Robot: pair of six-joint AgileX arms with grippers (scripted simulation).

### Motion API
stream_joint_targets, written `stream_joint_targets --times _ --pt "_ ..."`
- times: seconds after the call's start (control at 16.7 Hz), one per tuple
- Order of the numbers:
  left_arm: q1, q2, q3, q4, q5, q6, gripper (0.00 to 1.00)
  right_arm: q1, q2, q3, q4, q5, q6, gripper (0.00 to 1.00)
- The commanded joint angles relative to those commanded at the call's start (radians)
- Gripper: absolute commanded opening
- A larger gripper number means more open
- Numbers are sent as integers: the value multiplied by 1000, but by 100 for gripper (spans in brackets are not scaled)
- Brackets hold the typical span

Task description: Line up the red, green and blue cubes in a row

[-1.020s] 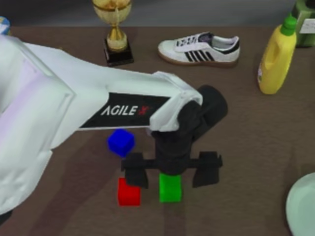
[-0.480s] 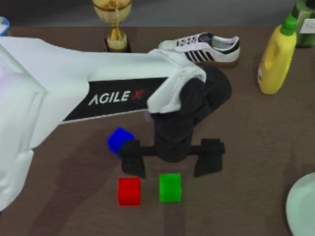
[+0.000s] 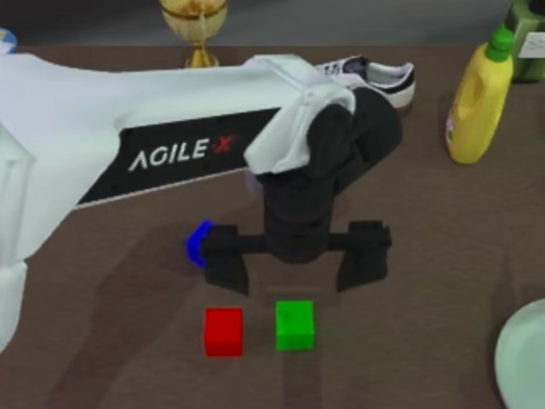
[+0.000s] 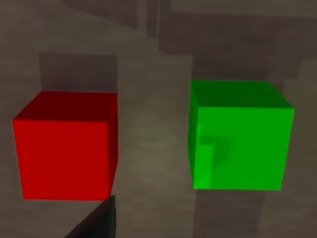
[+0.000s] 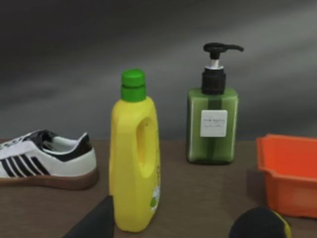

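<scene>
The red cube [image 3: 223, 331] and the green cube [image 3: 295, 325] rest side by side on the brown table, a small gap between them. They fill the left wrist view as red cube [image 4: 64, 146] and green cube [image 4: 240, 136]. My left gripper [image 3: 295, 268] hovers open just behind them, holding nothing. The blue cube [image 3: 197, 243] peeks out behind its left finger [image 3: 228, 268], mostly hidden. My right arm is outside the top view. One dark fingertip [image 5: 96, 223] of it shows, set wide to the side as on an open gripper.
Along the far edge stand a gold trophy [image 3: 197, 25], a white striped shoe [image 3: 379, 77], a yellow bottle [image 3: 477, 98] and a green pump bottle [image 3: 530, 34]. A pale plate [image 3: 524, 354] lies at the right front. An orange bin [image 5: 292, 173] sits near the right wrist.
My left gripper, open, has pulled back from the green cube towards the far side, leaving it beside the red cube. Its left finger now covers most of the blue cube.
</scene>
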Motion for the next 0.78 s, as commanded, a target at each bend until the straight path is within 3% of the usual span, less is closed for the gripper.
stream_joint_targets --times 0.3,0.78 --pt "61 21 21 -1 2 166 100 0 0 0 0 0 0 100" --pt "272 82 70 -4 12 768 100 0 0 0 0 0 0 100"
